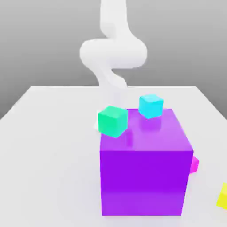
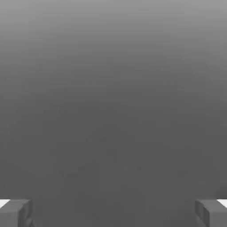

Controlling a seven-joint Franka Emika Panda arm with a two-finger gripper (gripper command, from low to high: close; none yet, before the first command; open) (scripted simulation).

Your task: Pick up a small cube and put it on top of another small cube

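The small yellow cube (image 1: 223, 196) lies on the white table at the exterior view's right edge, partly cut off by the frame. The small teal-green cube (image 1: 112, 120) shows at the big purple cube's upper left corner; whether it touches that cube I cannot tell. My white arm (image 1: 113, 53) rises at the back of the table, far from both cubes. In the hand view my gripper (image 2: 113, 213) is open, its two grey fingertips (image 2: 15, 213) wide apart with nothing between them, facing plain grey background.
A big purple cube (image 1: 144, 177) stands in the foreground at the table's middle. A small cyan cube (image 1: 150, 105) shows at its top far edge. A small magenta cube (image 1: 193, 164) peeks out behind its right side. The white table (image 1: 48, 146) spreads to the left.
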